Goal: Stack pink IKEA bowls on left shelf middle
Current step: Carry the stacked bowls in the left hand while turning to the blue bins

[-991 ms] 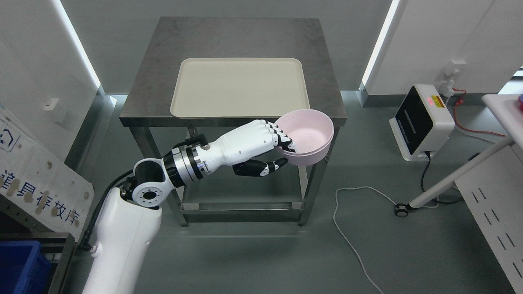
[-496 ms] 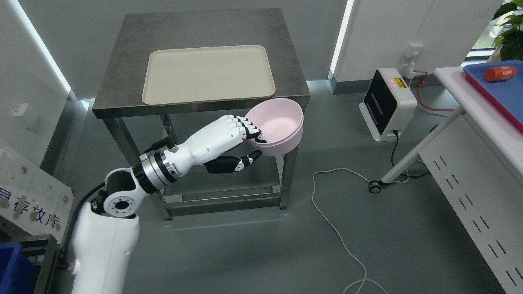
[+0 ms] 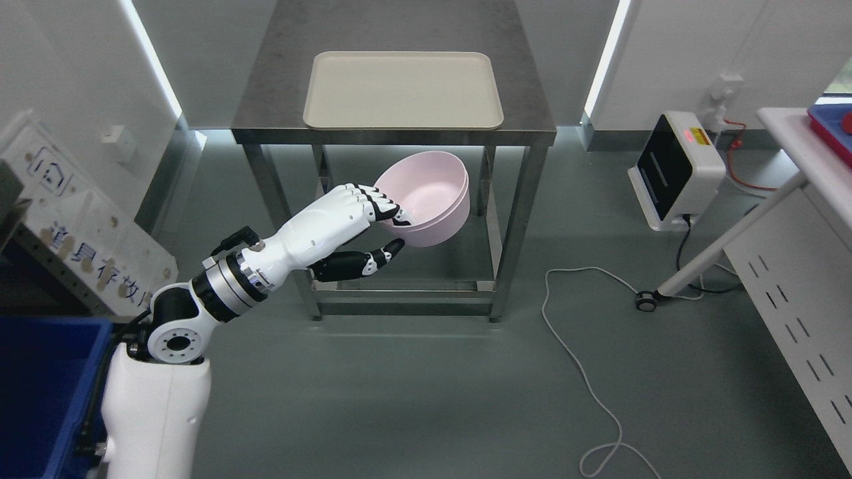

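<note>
Two pink bowls (image 3: 426, 199), nested one inside the other, hang in my left hand (image 3: 363, 223): my fingers (image 3: 379, 203) hook over the near rim into the bowl and my thumb (image 3: 373, 258) presses the outer wall from below, so the grip is closed on the stack. The bowls are in the air in front of the table (image 3: 399, 40), higher than its top and apart from it, seen between its front legs. Their far and right sides have open space around them.

One empty beige tray (image 3: 403, 90) lies flat on the steel top, close to the front edge. The grey floor below and to the right is bare apart from one white cable (image 3: 579, 359). One white box-shaped appliance (image 3: 675, 169) stands by the right wall, near a white table (image 3: 805, 153) with a blue tray (image 3: 832, 123). One blue bin (image 3: 40, 386) sits at lower left, below a leaning sign (image 3: 86, 233).
</note>
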